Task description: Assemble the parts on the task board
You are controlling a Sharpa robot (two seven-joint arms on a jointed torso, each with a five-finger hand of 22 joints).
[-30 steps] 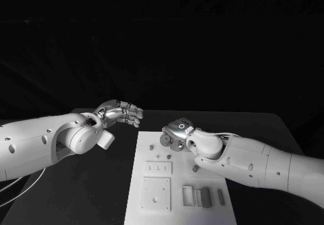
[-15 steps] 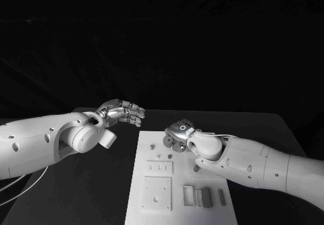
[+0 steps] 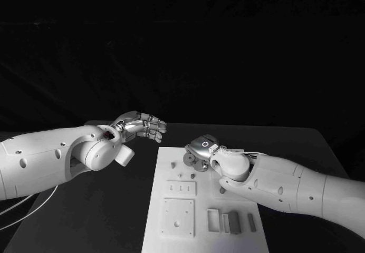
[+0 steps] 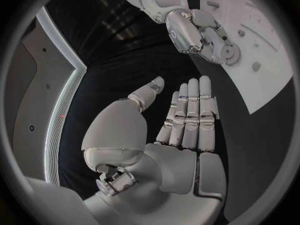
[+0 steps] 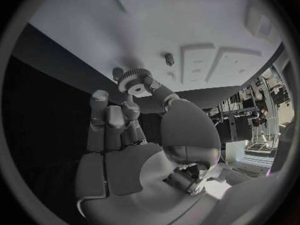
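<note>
Black cloth hangs behind a black counter, and on it lies the white task board, running from the middle toward the near edge. On the left, the left hand hovers above the counter just off the board's far left corner; its fingers lie straight and side by side with the thumb apart, and it holds nothing (a fair place to wait, out of the way). On the board itself sit pale rectangular plates, a few small pegs near the far end, and narrow grey blocks by the near right edge. To the right, the right hand is down over the far end of the board, and its fingers pinch a small toothed gear at its rim, close above the board near one peg. The step in hand looks to be seating that gear on a post. Doing it well probably means keeping the gear flat to the board, lining its centre hole over the post before lowering, and descending slowly with a light pinch so it can settle itself. A tilted gear may jam or skid off the post, so a release only after it sits flush seems wise.
</note>
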